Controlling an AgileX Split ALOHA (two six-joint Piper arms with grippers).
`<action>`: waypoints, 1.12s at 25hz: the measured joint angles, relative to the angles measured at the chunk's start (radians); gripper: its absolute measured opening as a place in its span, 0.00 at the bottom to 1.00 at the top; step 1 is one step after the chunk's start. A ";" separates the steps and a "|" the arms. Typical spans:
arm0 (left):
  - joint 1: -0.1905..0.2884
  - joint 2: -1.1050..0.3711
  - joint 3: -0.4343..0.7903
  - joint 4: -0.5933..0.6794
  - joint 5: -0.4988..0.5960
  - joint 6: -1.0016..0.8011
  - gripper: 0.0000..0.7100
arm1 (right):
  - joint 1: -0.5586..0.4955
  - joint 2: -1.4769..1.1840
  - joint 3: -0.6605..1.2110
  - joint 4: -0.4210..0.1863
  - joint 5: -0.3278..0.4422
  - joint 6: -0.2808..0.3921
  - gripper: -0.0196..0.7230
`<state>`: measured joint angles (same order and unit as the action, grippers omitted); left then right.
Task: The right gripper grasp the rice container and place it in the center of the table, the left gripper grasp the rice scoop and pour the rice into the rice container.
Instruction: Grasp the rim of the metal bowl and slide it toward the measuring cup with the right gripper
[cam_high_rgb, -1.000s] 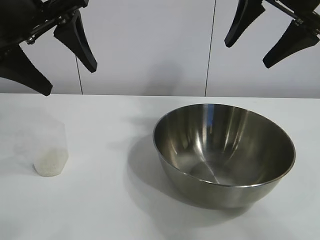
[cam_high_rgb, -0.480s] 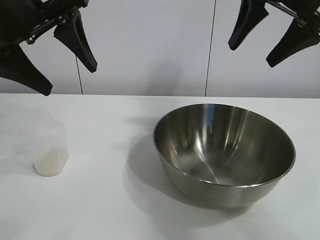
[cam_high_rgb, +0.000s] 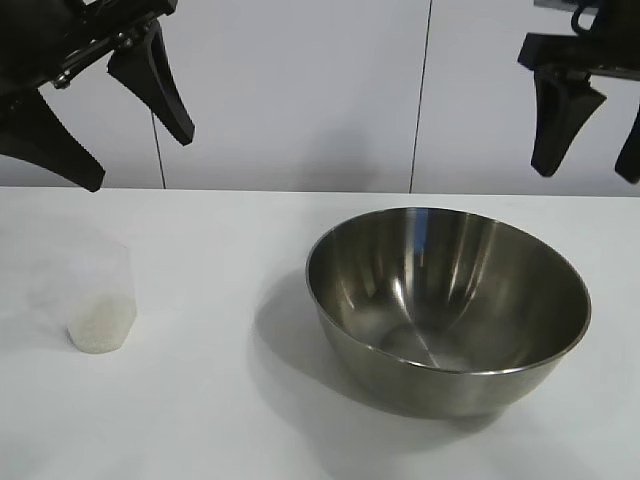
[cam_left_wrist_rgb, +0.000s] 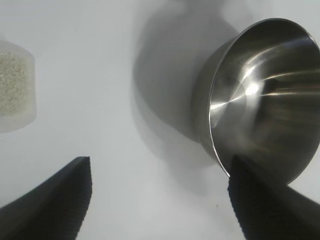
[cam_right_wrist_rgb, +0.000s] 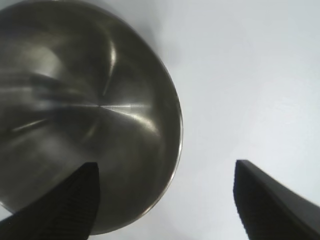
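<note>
Right pincer (cam_high_rgb: 592, 125) hangs above the far right rim of the rice container (cam_high_rgb: 448, 300), pts down, fingers wide apart, nothing held. Left pincer (cam_high_rgb: 125, 135) sits high over the tabletop's (cam_high_rgb: 220, 400) far left corner, also wide open & empty, tilted down. Rice container stands upright, right of tabletop centre, nearer the front edge. Rice scoop (cam_high_rgb: 98, 300) stands upright by the left edge, well apart from the container, w/ rice (cam_high_rgb: 100, 330) in its bottom.
</note>
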<state>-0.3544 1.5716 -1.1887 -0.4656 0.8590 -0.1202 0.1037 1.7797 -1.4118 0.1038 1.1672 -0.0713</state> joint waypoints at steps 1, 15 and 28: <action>0.000 0.000 0.000 0.000 0.000 0.000 0.77 | 0.000 0.021 0.012 0.000 -0.023 0.000 0.72; 0.000 0.000 0.000 0.000 0.000 0.000 0.77 | -0.001 0.272 0.033 0.120 -0.219 -0.054 0.14; 0.000 0.000 0.000 0.000 0.000 0.000 0.77 | 0.029 0.157 -0.045 0.257 -0.143 -0.185 0.05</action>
<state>-0.3544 1.5716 -1.1887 -0.4656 0.8590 -0.1202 0.1330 1.9369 -1.4570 0.3610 1.0247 -0.2562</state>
